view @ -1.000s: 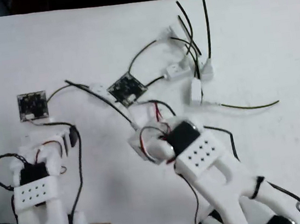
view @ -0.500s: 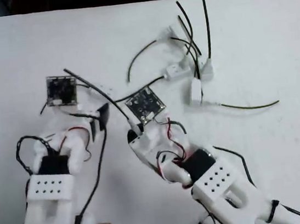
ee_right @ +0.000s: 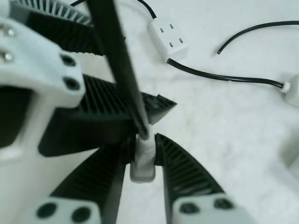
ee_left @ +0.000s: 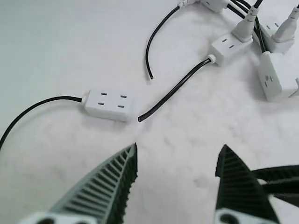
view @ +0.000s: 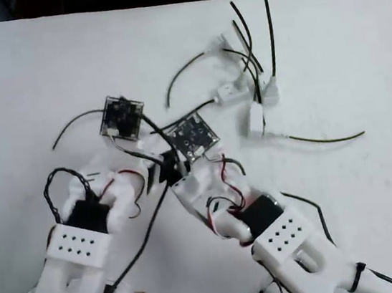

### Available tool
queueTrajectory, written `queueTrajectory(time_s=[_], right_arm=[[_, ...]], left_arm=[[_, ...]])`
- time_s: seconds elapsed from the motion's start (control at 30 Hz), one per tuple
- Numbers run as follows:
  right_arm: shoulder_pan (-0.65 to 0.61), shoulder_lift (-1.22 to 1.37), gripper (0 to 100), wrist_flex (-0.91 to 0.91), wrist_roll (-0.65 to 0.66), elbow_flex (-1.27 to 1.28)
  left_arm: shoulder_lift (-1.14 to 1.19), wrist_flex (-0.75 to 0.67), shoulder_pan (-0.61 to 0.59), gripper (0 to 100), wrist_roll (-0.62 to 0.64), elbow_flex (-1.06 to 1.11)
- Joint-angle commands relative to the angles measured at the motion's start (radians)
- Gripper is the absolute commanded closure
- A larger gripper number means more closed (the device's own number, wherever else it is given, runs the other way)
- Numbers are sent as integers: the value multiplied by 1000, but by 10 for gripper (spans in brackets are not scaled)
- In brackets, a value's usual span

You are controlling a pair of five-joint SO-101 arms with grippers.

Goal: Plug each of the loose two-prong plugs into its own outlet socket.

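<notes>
Right hand (ee_right: 144, 144) is clamped on a white plug (ee_right: 141, 165) with a black cord (ee_right: 117, 70) attached. The prongs are hidden, so the plug is perhaps held just off the table (ee_left: 56, 46). Left hand (ee_left: 179, 147) is held spread and empty close beside it. A two-outlet socket (ee_left: 107, 100) is laid nearby, and further sockets (view: 254, 118) are clustered at two o'clock from both hands.

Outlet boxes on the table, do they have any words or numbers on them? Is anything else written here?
No text can be read anywhere.
Outlet socket: only plain slots, no print.
Plug in the right claw: plain white.
Small dark board on an arm: too small to read.
</notes>
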Motion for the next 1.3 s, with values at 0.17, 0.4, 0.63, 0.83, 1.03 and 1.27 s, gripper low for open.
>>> queueTrajectory(time_s=[0.17, 0.4, 0.63, 0.83, 1.03, 1.27], right_arm=[[-4, -25, 981, -21, -9, -5], [28, -24, 981, -25, -8, -5], [143, -24, 981, -117, -35, -5], [186, -24, 981, -143, -81, -5], [186, -24, 981, -143, -80, -5], [188, -22, 981, -142, -80, -3]], left_arm=[[-24, 12, 56, 725, -77, -40], [-24, 12, -122, 725, -77, -43], [-10, 23, -335, 712, -107, -72], [231, 224, -390, 662, -290, -374], [642, 362, -392, 656, -646, -773], [1059, 365, -394, 701, -1017, -1152]])
